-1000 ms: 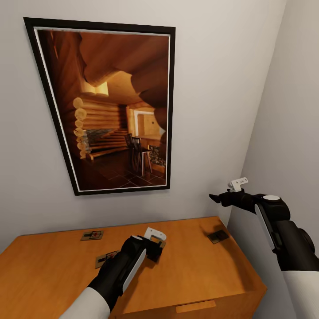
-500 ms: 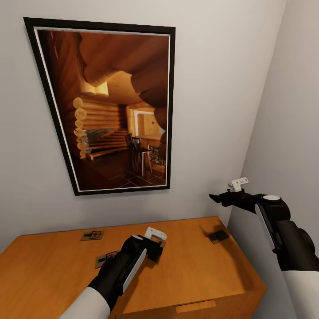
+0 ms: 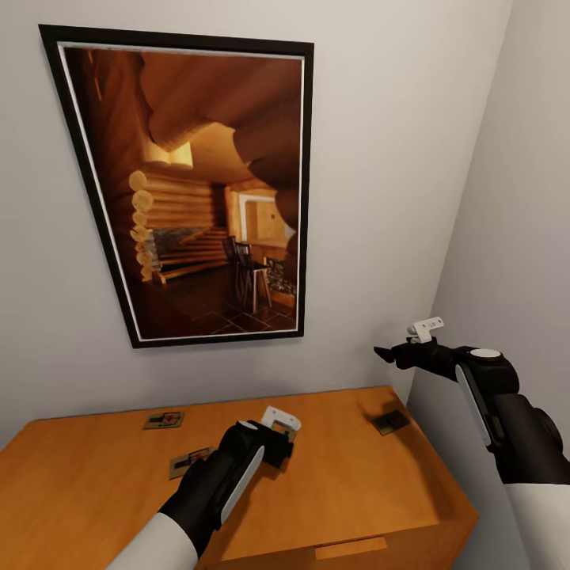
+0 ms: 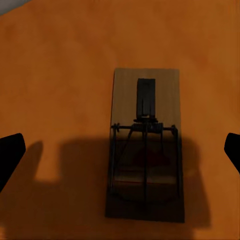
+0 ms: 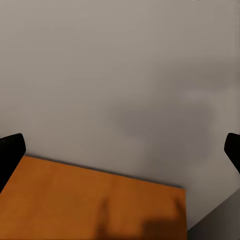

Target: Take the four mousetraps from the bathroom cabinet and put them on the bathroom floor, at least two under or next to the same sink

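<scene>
Left gripper (image 4: 120,150), jaws wide, has dropped slightly lower over a flat tan-wood mousetrap with dark wire spring (image 4: 145,145) on the orange-brown wooden cabinet top (image 3: 356,475); probably not yet touching. Grasp looks imminent. Right gripper (image 5: 120,150), jaws wide, hangs empty near the grey wall (image 5: 120,75).

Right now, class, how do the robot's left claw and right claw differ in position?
The left claw hangs low over the orange-brown wooden cabinet top, directly above a tan-wood mousetrap. The right claw is held higher, near the grey wall, over no trap. Both are open and empty.
</scene>
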`<state>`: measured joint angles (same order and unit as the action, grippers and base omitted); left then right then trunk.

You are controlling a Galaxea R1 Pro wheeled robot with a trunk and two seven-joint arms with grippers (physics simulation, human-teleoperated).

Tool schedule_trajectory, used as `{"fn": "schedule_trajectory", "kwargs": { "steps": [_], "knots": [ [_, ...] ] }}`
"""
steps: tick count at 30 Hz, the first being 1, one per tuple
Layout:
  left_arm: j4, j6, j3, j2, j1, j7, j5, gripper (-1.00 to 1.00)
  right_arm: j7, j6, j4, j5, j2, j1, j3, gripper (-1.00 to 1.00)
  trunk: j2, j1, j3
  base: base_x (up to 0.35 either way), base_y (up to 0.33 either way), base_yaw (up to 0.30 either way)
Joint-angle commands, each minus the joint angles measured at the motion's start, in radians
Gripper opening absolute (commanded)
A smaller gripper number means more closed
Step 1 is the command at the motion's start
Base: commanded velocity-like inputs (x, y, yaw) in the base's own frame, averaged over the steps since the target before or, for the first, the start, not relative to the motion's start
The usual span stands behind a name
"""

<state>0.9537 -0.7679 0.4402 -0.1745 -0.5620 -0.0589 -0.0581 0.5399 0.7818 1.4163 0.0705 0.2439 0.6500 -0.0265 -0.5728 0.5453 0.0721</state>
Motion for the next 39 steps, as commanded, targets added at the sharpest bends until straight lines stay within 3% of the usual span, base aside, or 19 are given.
{"fn": "schedule_trajectory", "kwargs": {
  "steps": [1, 8, 19, 39],
  "knots": [
    [0.001, -0.004, 0.002, 0.0, -0.001, -0.004, -0.009, 1.0, 0.008, 0.004, 0.001, 0.008, 0.0, 0.001, -0.001, 1.0, -0.009, 0.004, 0.005, 0.0, 0.0, 0.0],
    [0.002, -0.003, 0.004, 0.0, -0.001, 0.013, -0.049, 1.0, 0.008, 0.004, 0.001, 0.008, 0.0, 0.001, -0.001, 1.0, -0.023, 0.012, 0.012, 0.0, 0.0, 0.0],
    [0.002, -0.002, 0.005, 0.0, -0.001, 0.018, -0.062, 1.0, 0.008, 0.004, 0.001, 0.008, 0.0, 0.001, -0.001, 1.0, -0.023, 0.012, 0.012, 0.0, 0.0, 0.0],
    [0.002, -0.001, 0.005, 0.0, -0.001, 0.016, -0.063, 1.0, 0.008, 0.004, 0.001, 0.008, 0.0, 0.001, 0.002, 1.0, -0.163, 0.089, 0.074, 0.0, 0.0, 0.0]
  ]
}}
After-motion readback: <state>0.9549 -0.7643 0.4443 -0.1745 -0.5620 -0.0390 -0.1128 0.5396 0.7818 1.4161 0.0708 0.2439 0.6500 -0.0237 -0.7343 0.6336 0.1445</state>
